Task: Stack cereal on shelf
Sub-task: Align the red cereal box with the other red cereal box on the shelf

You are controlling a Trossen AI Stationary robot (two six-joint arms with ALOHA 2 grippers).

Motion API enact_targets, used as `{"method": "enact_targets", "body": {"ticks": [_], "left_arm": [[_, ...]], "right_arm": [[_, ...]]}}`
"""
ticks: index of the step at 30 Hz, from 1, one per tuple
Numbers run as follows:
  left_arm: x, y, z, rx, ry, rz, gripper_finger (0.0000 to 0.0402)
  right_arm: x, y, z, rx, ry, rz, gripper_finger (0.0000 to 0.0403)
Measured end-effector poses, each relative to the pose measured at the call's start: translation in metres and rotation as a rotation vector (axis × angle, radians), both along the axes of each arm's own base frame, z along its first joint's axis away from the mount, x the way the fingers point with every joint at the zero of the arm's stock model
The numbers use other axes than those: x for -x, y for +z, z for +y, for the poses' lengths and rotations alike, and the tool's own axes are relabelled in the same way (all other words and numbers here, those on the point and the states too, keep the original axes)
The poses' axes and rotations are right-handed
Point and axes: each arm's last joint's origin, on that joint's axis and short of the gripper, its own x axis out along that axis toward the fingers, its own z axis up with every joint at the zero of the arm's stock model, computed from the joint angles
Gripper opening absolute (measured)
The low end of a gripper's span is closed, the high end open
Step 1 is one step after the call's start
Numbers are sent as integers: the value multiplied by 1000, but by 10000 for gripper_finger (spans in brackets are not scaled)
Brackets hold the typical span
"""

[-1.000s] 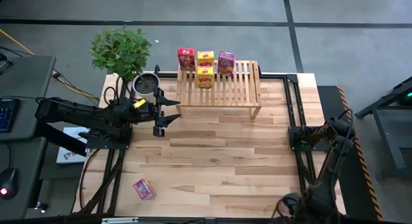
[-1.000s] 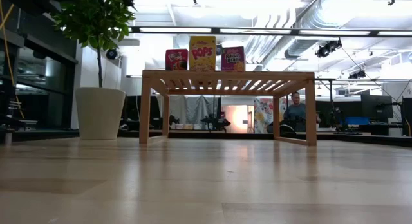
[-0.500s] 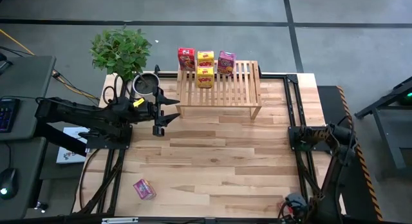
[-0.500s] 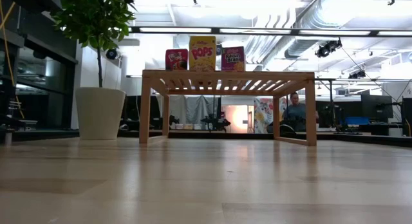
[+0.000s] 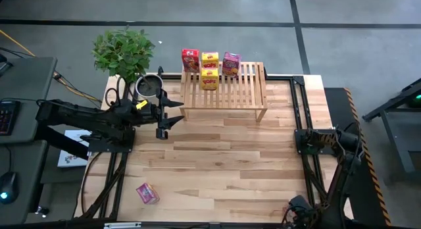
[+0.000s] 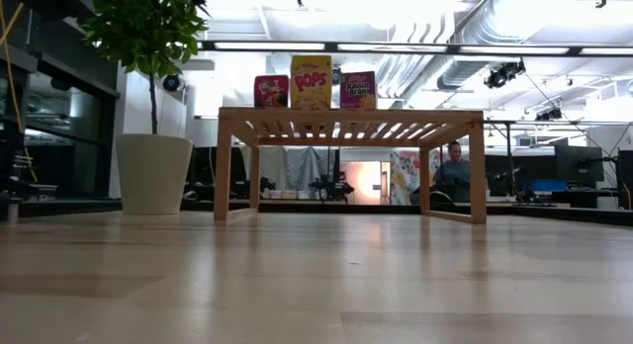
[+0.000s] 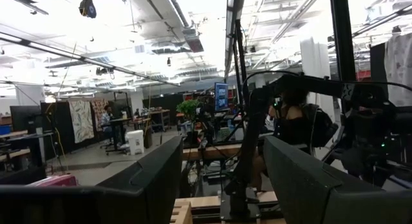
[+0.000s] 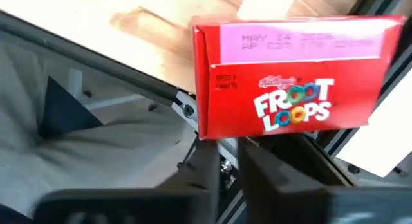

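The light-wood slatted shelf point(image 5: 223, 84) stands at the table's far side. On its far left part stand a red point(image 5: 190, 59), a yellow point(image 5: 210, 58) and a pink cereal box point(image 5: 231, 63), with a second yellow box point(image 5: 209, 78) in front of them. Another pink box point(image 5: 147, 193) lies on the table near left. My right gripper point(image 8: 233, 147) points down at the near right corner point(image 5: 296, 208), its fingers close together at the lower edge of a red Froot Loops box point(image 8: 296, 89). My left gripper point(image 5: 168, 114) waits open, left of the shelf. My right gripper comes from above with its fingers point(image 8: 212, 163) close together right at the red box's lower edge point(image 8: 238, 135). The box's printed top end faces up toward the wrist. Whether the fingers touch or hold that edge, I cannot tell.
A potted plant point(image 5: 123, 52) stands at the far left corner, beside the shelf. The black table frame point(image 5: 309, 170) runs along the right edge. The broad wooden middle of the table point(image 5: 223, 156) lies between the arms.
My right arm has sunk a little at the table's near right corner, its elbow swinging toward the right edge. The boxes on the shelf and the pink box on the table have kept their places.
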Motion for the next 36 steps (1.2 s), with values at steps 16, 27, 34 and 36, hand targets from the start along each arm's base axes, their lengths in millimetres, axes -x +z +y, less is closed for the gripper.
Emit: {"method": "enact_targets", "body": {"ticks": [16, 27, 34, 36], "left_arm": [[0, 0, 0, -1, 0, 0, 207], [0, 0, 0, -1, 0, 1, 207], [0, 0, 0, -1, 0, 0, 207], [0, 0, 0, -1, 0, 0, 207]], "right_arm": [[4, -32, -2, -32, 68, 35, 5], [16, -56, -9, 56, 56, -46, 0], [19, -75, -21, 100, 62, -71, 0], [19, -79, -25, 119, 67, -90, 0]]}}
